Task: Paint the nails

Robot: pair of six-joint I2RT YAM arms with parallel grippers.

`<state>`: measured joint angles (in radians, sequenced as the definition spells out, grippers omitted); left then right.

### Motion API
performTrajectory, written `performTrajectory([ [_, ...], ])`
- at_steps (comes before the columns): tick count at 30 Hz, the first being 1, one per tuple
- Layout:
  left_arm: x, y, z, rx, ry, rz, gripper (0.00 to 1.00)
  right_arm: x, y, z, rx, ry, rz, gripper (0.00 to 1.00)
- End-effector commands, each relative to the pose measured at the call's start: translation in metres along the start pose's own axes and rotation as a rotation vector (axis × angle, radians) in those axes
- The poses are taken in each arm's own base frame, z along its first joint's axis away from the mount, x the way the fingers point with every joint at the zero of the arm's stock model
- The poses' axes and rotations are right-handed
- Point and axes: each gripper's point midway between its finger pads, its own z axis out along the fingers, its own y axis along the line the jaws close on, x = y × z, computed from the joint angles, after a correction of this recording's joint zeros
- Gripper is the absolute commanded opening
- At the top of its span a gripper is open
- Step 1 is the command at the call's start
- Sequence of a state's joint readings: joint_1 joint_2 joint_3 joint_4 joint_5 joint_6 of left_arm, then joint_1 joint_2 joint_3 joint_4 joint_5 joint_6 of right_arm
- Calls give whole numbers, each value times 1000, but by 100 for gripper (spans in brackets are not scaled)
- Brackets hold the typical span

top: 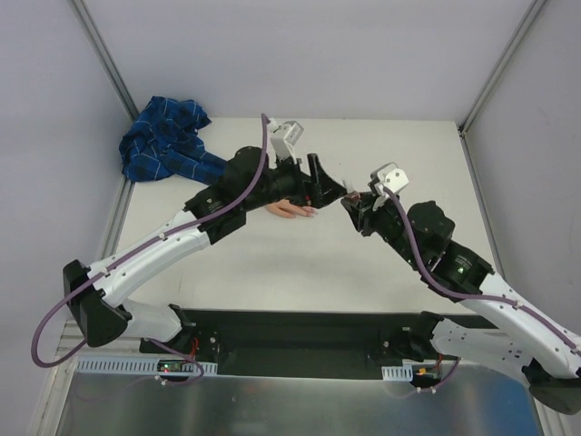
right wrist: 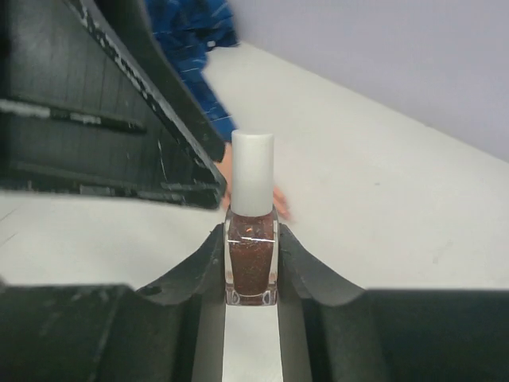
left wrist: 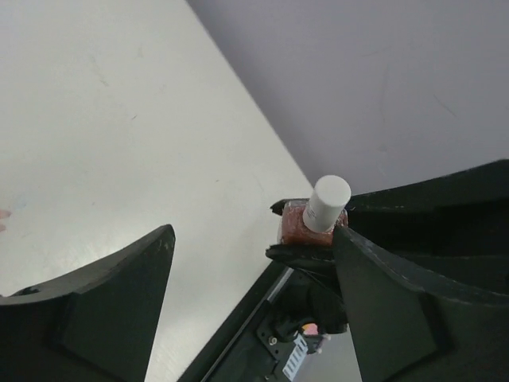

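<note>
The pale peach fake hand point(top: 289, 211) lies palm down mid-table, and its blue plaid sleeve point(top: 163, 145) runs to the far left corner. Its nails point(top: 310, 213) are too small to make out here. In the right wrist view the hand point(right wrist: 281, 204) is a blur behind the bottle. My right gripper point(top: 350, 203) is shut on a glittery dark red polish bottle point(right wrist: 252, 267) with a white cap point(right wrist: 253, 171), held upright just right of the fingertips. My left gripper point(top: 330, 186) is open above the hand. The bottle point(left wrist: 312, 224) stands at the tip of its right finger point(left wrist: 413, 302).
The left arm point(top: 182, 241) lies over the sleeve and the wrist of the fake hand. A black rail point(top: 290, 341) runs along the near edge of the white table point(top: 272, 263). Grey walls close the back and sides.
</note>
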<state>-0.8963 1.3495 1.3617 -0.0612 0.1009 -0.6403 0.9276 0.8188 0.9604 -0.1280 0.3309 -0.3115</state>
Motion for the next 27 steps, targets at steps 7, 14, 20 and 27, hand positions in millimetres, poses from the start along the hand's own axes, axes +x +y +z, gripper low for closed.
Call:
performTrajectory([
  [7, -12, -87, -85, 698, -12, 91, 79, -15, 56, -54, -408, -44, 172, 0],
  [14, -10, -116, -104, 912, 45, 118, 74, -32, 68, -68, -520, -70, 226, 0],
  [20, -6, -123, -107, 1001, 101, 126, 74, -56, 73, -74, -578, -127, 295, 0],
  [27, -8, -127, -105, 1031, 98, 103, 73, -66, 72, -76, -582, -146, 315, 0],
])
